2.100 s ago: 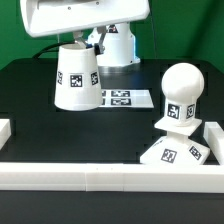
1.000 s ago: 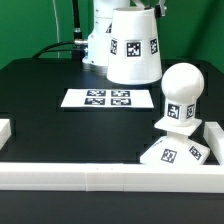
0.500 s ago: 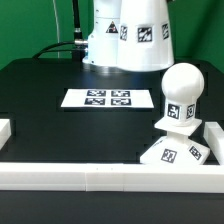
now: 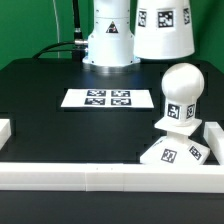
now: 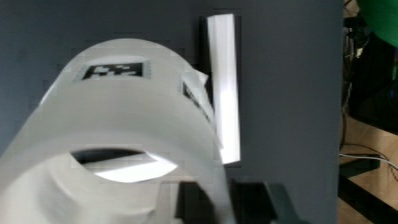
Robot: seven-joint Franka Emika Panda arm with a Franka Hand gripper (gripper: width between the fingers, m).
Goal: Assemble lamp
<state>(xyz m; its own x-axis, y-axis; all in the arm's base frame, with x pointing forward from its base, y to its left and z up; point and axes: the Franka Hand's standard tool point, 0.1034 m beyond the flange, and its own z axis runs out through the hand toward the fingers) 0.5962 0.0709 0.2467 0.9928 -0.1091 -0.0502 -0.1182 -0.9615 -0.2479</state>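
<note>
The white tapered shade [image 4: 162,28] hangs high at the exterior view's right, above and just behind the round-headed bulb [image 4: 178,95]. The bulb stands upright on the flat square base [image 4: 168,152] at the front right. My gripper itself is above the edge of the exterior view. In the wrist view the shade [image 5: 125,120] fills the lower left of the picture, and my gripper [image 5: 222,205] is shut on its wall, with one dark finger [image 5: 272,205] outside and the other inside the rim.
The marker board [image 4: 107,98] lies on the black table left of the bulb. White border rails run along the front [image 4: 100,172], left [image 4: 5,128] and right [image 4: 212,135]. The arm's white pedestal [image 4: 108,38] stands behind. A rail [image 5: 221,85] shows in the wrist view.
The shade has been lifted higher from left of the marker board and carried up and to the exterior view's right, now over the bulb. Bulb and base have not moved.
</note>
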